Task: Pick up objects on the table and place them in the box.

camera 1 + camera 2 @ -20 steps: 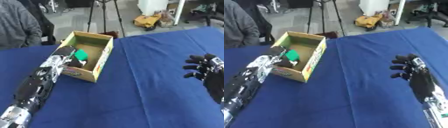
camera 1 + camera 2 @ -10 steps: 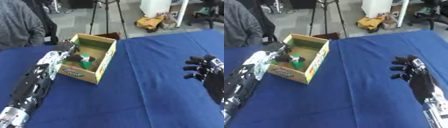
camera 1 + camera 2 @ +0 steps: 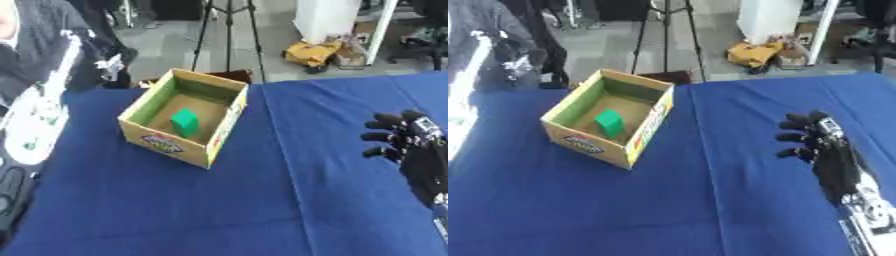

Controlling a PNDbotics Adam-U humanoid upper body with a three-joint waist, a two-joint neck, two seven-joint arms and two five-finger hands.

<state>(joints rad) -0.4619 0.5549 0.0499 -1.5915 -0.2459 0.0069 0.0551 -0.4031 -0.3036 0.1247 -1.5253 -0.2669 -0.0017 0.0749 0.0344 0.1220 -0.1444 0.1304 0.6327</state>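
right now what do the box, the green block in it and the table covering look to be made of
Box: likely cardboard, matte greenish inner walls, printed label outside. Green block: uniform flat colour, crisp edges, possibly plastic or foam; cannot tell which. Table covering: seemingly blue cloth, dull, no glare.
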